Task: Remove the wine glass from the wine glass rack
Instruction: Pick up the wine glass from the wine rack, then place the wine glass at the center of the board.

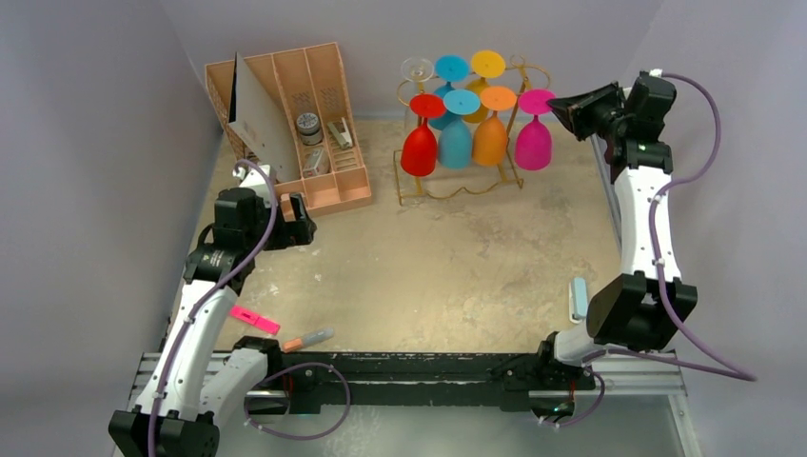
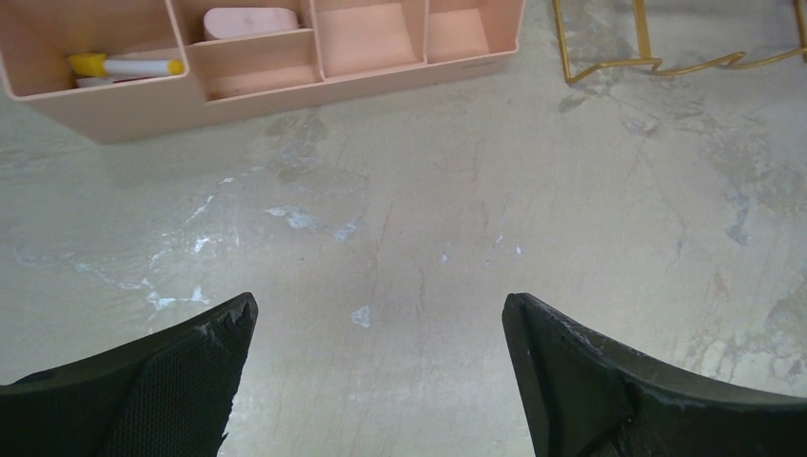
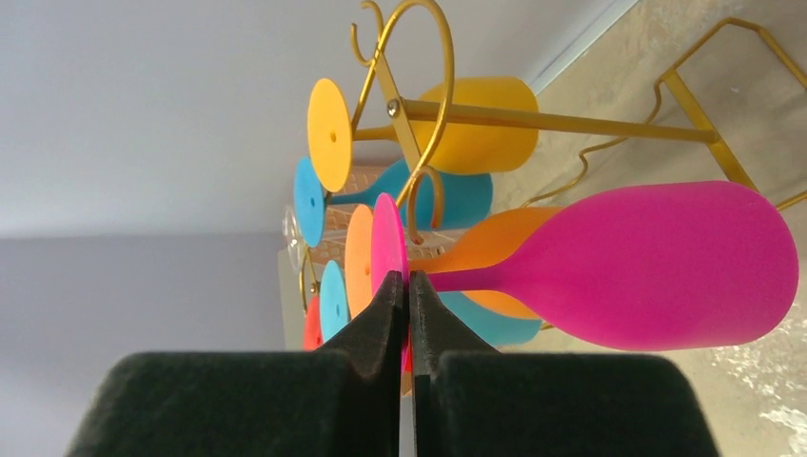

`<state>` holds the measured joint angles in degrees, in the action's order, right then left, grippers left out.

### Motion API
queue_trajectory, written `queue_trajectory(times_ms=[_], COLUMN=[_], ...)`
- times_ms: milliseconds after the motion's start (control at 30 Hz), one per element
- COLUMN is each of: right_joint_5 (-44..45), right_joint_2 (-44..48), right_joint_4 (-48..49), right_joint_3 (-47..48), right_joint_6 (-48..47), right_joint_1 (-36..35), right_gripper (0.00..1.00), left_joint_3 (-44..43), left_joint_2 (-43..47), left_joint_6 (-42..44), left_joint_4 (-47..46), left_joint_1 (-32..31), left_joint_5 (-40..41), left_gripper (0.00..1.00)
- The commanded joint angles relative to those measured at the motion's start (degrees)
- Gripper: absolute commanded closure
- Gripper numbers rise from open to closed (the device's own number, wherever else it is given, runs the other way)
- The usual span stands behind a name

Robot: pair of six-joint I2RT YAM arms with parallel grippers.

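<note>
The wine glass rack (image 1: 459, 188) is a gold wire frame at the back of the table, with several coloured glasses hanging upside down. The pink wine glass (image 1: 533, 143) hangs at its right end. My right gripper (image 1: 569, 107) is shut on the rim of that glass's flat pink foot (image 3: 388, 233). In the right wrist view the pink bowl (image 3: 657, 267) lies to the right of my right gripper (image 3: 408, 276), beside a gold rack bar (image 3: 571, 122). My left gripper (image 2: 381, 314) is open above bare table, with nothing between its fingers (image 2: 205, 352).
A tan slotted desk organiser (image 1: 314, 105) stands left of the rack, and its front trays (image 2: 285, 71) face my left gripper (image 1: 300, 228). Red (image 1: 419, 148), blue (image 1: 456, 141) and orange (image 1: 491, 136) glasses hang beside the pink one. A pink item (image 1: 255, 319), a marker (image 1: 309, 338) and a pale blue block (image 1: 577, 297) lie near the front.
</note>
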<state>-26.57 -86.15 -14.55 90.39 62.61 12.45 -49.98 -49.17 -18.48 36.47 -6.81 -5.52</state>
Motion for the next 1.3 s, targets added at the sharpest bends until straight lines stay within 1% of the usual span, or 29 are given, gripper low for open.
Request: queue_trajectory(times_ms=[0, 200, 367, 433, 500, 567, 633, 700, 733, 767, 833, 900, 933, 1000, 1067, 1133, 1200, 1267], right_joint_5=[-0.24, 2.8, 0.16, -3.23, -8.72, -13.7, -16.92, -18.88, -19.31, -19.05, -17.58, -17.78, -18.51, -19.12, -19.29, -20.36, -21.36, -21.31], right_joint_2=[4.47, 12.18, 19.22, 23.24, 26.46, 28.7, 30.5, 31.61, 31.85, 31.71, 31.54, 31.84, 32.11, 32.51, 32.58, 32.61, 33.2, 33.53], right_joint_4=[-0.22, -1.79, -3.34, -1.86, 3.08, 5.44, 5.35, 4.51, 3.61, 0.51, -3.88, -4.27, -3.46, -1.27, 0.13, 2.85, 7.91, 10.12], right_joint_3=[-1.61, -6.21, -13.34, -18.64, -25.78, -30.94, -34.45, -36.02, -36.03, -35.32, -33.95, -34.9, -36.07, -38.75, -40.76, -42.54, -44.77, -45.51], right_joint_6=[-4.11, -10.76, -16.6, -17.87, -16.41, -16.09, -17.88, -20.25, -22.23, -25.19, -30.27, -32.43, -32.86, -33.05, -33.41, -32.45, -30.04, -29.51], right_joint_1=[0.14, 0.2, 0.29, -0.09, -0.23, -0.67, -1.91, -4.29, -6.89, -9.51, -15.0, -19.25, -21.04, -24.75, -28.98, -32.93, -34.79, -36.11], right_gripper=[1.0, 1.0, 1.0, 1.0, 1.0, 1.0, 1.0, 1.0, 1.0, 1.0, 1.0, 1.0, 1.0, 1.0, 1.0, 1.0, 1.0, 1.0], left_joint_3=[-1.31, -1.72, -1.34, -1.22, -1.5, -1.46, -1.25, -1.87, -2.29, -2.58, -2.29, -0.52, 0.6, 2.13, 2.21, 2.45, 3.16, 3.6], left_joint_2=[1.71, -0.18, -1.82, -2.4, -3.2, -3.91, -4.61, -5.97, -7.05, -8.09, -9.74, -9.88, -9.46, -9.07, -10.1, -11.21, -11.3, -11.54], left_joint_6=[-0.15, -0.03, -1.64, -2.32, -2.23, -1.26, 0.51, 2.58, 2.87, 2.28, -0.73, -5.26, -7.3, -9.68, -11.08, -13.89, -16.47, -18.48], left_joint_4=[0.11, -0.39, -1.85, -2.2, -1.84, -2.05, -4.38, -6.12, -7.15, -7.91, -10.98, -16.21, -19.16, -23.97, -25.76, -28.04, -32.87, -37.55], left_joint_1=[0.13, 0.96, 2.2, 2.49, 2.5, 2.5, 2.5, 2.5, 2.5, 2.5, 2.1, 0.15, -1.68, -7.43, -12.73, -15.1, -16.05, -17.37], left_joint_5=[3.54, 3.09, -1.11, -2.29, -3.96, -8.37, -15.51, -21.52, -24.52, -28.39, -38.4, -44.15, -45.38, -45.05, -44.26, -43.81, -44.97, -46.44], left_gripper=[0.0, 0.0, 0.0, 0.01, 0.03, 0.07, 0.09, 0.1, 0.11, 0.12, 0.14, 0.14, 0.14, 0.13, 0.14, 0.15, 0.19, 0.21])
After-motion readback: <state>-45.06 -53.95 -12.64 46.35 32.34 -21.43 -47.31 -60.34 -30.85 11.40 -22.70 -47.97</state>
